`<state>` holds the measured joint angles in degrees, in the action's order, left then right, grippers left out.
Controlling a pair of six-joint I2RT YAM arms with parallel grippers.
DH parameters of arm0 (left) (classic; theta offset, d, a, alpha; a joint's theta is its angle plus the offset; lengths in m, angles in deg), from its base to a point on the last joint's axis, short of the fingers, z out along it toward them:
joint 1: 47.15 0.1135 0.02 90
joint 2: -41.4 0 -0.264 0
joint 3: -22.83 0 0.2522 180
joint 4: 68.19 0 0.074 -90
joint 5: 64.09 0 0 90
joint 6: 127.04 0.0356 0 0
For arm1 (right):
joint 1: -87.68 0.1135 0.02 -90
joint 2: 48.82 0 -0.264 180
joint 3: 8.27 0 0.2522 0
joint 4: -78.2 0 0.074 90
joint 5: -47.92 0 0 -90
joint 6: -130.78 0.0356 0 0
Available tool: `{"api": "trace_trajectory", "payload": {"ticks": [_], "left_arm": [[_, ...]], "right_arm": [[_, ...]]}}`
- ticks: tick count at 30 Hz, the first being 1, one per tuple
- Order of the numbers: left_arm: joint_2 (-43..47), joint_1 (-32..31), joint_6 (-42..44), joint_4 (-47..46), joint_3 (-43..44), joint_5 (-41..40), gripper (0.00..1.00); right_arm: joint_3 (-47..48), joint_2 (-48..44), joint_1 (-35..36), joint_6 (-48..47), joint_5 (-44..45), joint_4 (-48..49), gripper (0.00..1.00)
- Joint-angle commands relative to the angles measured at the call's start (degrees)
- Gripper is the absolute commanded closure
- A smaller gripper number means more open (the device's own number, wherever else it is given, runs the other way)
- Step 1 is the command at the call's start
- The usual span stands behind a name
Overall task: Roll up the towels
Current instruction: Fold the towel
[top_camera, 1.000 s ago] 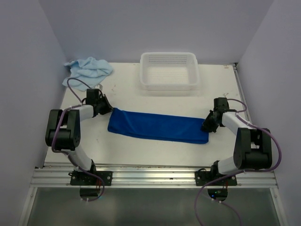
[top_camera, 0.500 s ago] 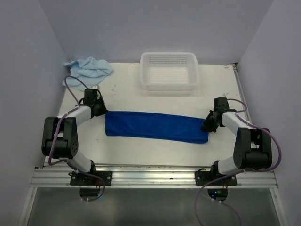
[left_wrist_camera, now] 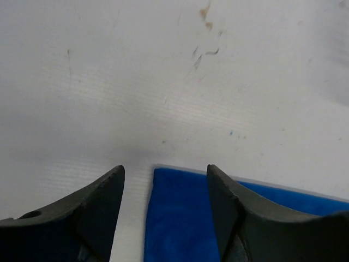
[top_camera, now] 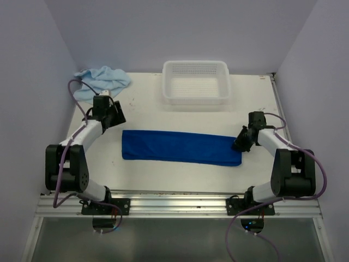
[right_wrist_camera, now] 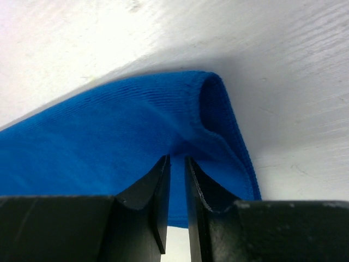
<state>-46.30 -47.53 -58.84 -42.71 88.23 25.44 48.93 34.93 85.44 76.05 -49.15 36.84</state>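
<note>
The dark blue towel point(top_camera: 180, 147) lies folded into a long flat strip across the middle of the table. My left gripper point(top_camera: 115, 119) is open just beyond the strip's left end. In the left wrist view the towel's corner point(left_wrist_camera: 180, 218) shows between its spread fingers point(left_wrist_camera: 166, 169), which do not touch it. My right gripper point(top_camera: 240, 144) is slightly open over the towel's right end. In the right wrist view the blue cloth point(right_wrist_camera: 109, 136) lies beneath the slightly parted jaws point(right_wrist_camera: 176, 158). The pale blue towel point(top_camera: 101, 81) sits crumpled at the far left corner.
A white perforated basket point(top_camera: 195, 64) stands at the back centre, with nothing in it. Walls close in the table on the left, right and rear. A metal rail point(top_camera: 180, 204) runs along the near edge by the arm bases.
My left gripper has opened, let go of the dark blue towel's left end and drawn back toward the far left. The towel now lies straighter. The right gripper has stayed put.
</note>
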Motion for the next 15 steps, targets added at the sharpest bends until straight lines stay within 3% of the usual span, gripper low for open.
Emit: {"api": "trace_trajectory", "payload": {"ticks": [1,3,7,10,15], "left_arm": [[7.36,0.29,0.54,0.40,3.83,2.83,0.33],[10.08,0.38,-1.04,0.05,1.99,8.78,0.36],[16.23,0.38,-7.18,-2.49,-7.84,17.95,0.60],[25.44,0.29,-9.66,-0.32,-17.68,15.25,0.62],[33.64,0.29,-12.99,3.30,-24.12,7.77,0.67]], "right_arm": [[4.19,-3.76,0.22,-1.42,-4.52,-0.87,0.76],[5.07,-5.95,0.22,-1.95,-4.79,-3.68,0.68],[5.69,-10.17,0.22,-2.92,-3.57,-7.56,0.62],[4.73,-13.16,0.22,-2.83,-3.39,-9.14,0.61],[3.23,-15.01,0.22,-2.83,-3.83,-9.85,0.61]]}}
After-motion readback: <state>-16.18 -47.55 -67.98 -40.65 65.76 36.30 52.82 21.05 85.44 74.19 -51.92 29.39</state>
